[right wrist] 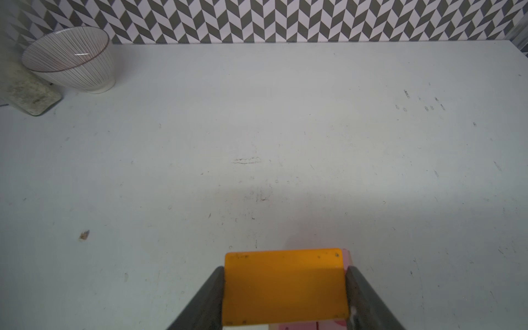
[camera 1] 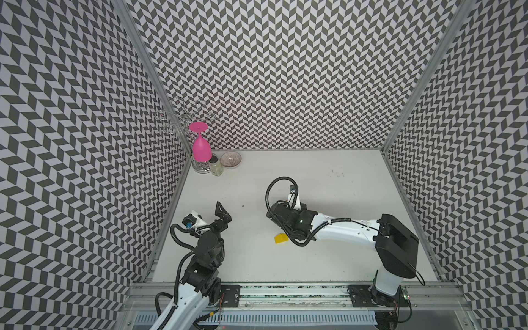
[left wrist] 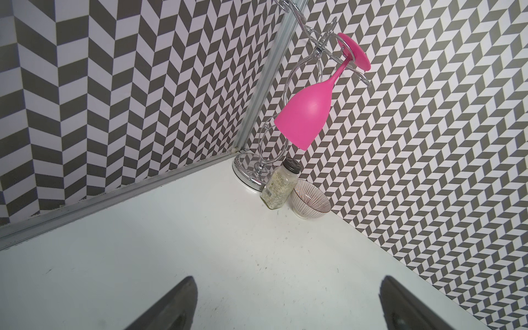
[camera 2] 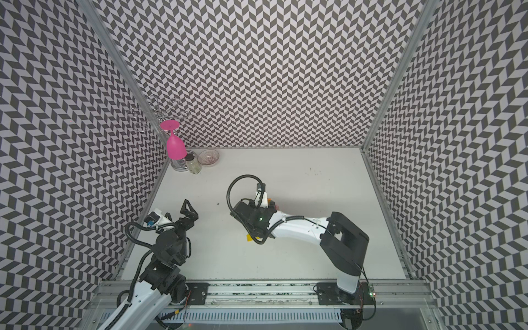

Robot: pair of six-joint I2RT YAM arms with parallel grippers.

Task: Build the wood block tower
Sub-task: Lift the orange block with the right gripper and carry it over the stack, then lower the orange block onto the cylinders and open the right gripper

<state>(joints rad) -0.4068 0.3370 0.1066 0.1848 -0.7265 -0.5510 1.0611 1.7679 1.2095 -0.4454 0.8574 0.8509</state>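
Observation:
My right gripper (right wrist: 285, 270) is shut on an orange block (right wrist: 285, 288), one finger pressed against each of its sides. Pink pieces (right wrist: 347, 258) of the tower show just under and beside the orange block. In both top views the right wrist hides these fingers, and only a sliver of orange and red (camera 2: 272, 203) peeks out beside it. A yellow block (camera 1: 281, 238) lies on the white table (camera 1: 328, 185), close against the right arm. My left gripper (camera 1: 224, 213) hovers open and empty at the left, its fingers (left wrist: 183, 300) wide apart over bare table.
In the back left corner a pink goblet (camera 1: 201, 148) hangs upside down on a chrome wire rack (left wrist: 245, 171). Beside it stand a spice jar (camera 1: 215, 167) and a striped bowl (camera 1: 231, 159). Patterned walls close in three sides, and a metal rail (camera 1: 285, 297) runs along the front.

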